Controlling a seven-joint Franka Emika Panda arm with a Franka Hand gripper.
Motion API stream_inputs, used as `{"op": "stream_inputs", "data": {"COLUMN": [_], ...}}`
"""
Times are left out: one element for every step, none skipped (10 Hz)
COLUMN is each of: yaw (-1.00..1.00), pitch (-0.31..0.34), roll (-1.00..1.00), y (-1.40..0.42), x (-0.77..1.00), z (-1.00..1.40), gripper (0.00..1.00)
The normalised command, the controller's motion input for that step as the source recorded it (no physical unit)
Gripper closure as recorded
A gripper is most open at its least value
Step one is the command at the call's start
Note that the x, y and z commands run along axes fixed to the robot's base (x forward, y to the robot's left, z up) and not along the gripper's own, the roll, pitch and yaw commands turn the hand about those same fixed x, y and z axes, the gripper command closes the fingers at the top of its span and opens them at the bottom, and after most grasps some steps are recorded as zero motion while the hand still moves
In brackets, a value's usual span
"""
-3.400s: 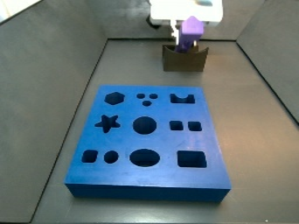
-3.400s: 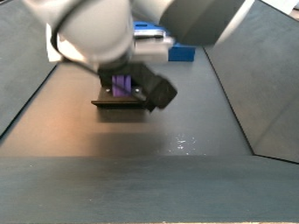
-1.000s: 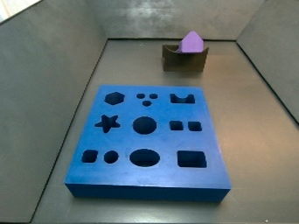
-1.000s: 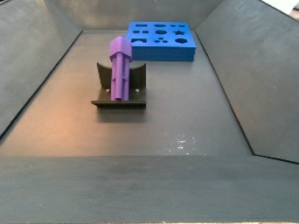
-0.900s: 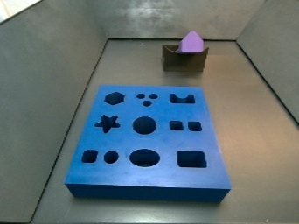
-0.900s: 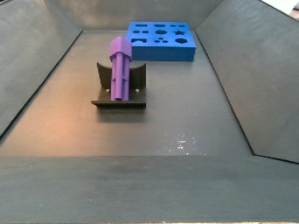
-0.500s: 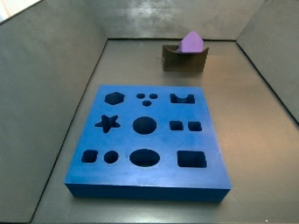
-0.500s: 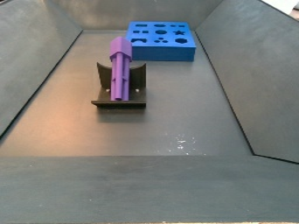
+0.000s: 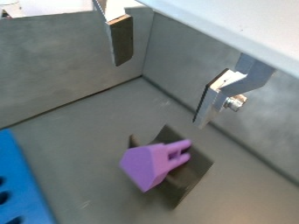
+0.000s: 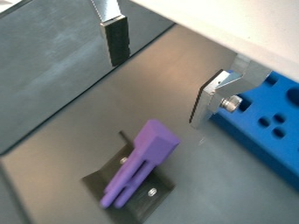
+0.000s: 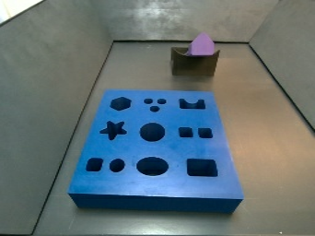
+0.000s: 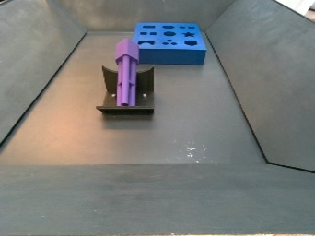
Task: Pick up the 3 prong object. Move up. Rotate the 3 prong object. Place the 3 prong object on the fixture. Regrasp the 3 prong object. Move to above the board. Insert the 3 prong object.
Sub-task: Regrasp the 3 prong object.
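The end effector point(image 9: 170, 79) hangs high above the surface point(image 12: 185, 129), its two silver fingers point(image 10: 114, 33) spread wide with nothing between them. Below it, the purple 3 prong object point(image 10: 140, 161) lies in the notch of the dark fixture point(image 12: 127, 100), touching it. In both side views the end effector is out of sight. The blue board point(image 11: 157, 145) with its shaped holes lies well apart from the fixture.

Gripper point(image 10: 158, 79), above the fixture point(image 12: 125, 100): bare silver metal fingers point(image 10: 212, 98), dark matt pads. 3 prong object point(image 12: 127, 66): smooth matt purple plastic. Board point(image 11: 157, 147): matt blue plastic; fixture dull dark.
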Motion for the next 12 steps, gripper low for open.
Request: {"op": "stream_inputs", "data": {"yaw": [0.04, 0.04, 0.05, 0.06, 0.07, 0.09, 0.11, 0.14, 0.19, 0.23, 0.25, 0.26], "pitch": [0.064, 0.08, 0.094, 0.112, 0.138, 0.161, 0.183, 0.21, 0.232, 0.225, 0.196, 0.148], "roll": [1.0, 1.0, 1.0, 1.0, 1.0, 1.0, 1.0, 1.0, 1.0, 0.85, 0.67, 0.44], "y": [-0.03, -0.03, -0.03, -0.04, -0.04, -0.05, -0.05, -0.05, -0.05, -0.05, -0.06, -0.06], "x": [0.05, 0.06, 0.08, 0.09, 0.11, 0.12, 0.11, 0.11, 0.11, 0.11, 0.12, 0.12], "z": [0.0, 0.0, 0.0, -0.01, 0.0, -0.01, -0.01, -0.01, -0.01, -0.01, -0.01, -0.02], "gripper": [0.0, 0.0, 0.0, 0.0, 0.0, 0.0, 0.0, 0.0, 0.0, 0.0, 0.0, 0.0]}}
